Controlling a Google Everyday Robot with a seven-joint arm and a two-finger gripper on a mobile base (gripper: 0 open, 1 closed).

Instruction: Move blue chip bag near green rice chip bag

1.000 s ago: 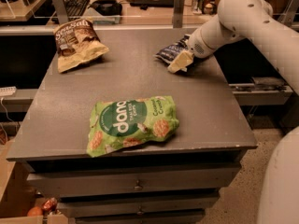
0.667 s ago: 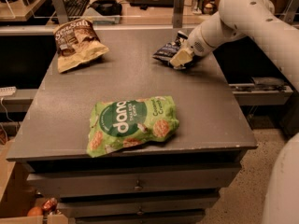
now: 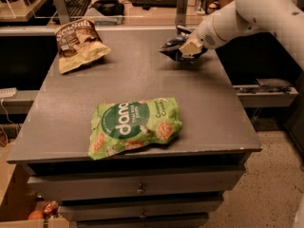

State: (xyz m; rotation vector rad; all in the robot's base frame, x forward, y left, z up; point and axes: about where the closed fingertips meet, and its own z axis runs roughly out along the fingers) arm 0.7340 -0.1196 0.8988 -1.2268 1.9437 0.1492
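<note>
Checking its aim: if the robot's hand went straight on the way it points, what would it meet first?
Probably the small crinkled navy-blue chip bag, held up in the hand near the grey table's far edge.

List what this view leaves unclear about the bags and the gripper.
- Blue chip bag: its right part is covered by the gripper, which is at the table's far right corner. The lettering is too small to read.
- How far the bag is lifted off the table: cannot tell from this angle.
- Arm: cut off by the right edge.

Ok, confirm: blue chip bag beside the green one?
No, the blue chip bag is at the gripper, far back, well apart from the green rice chip bag.
</note>
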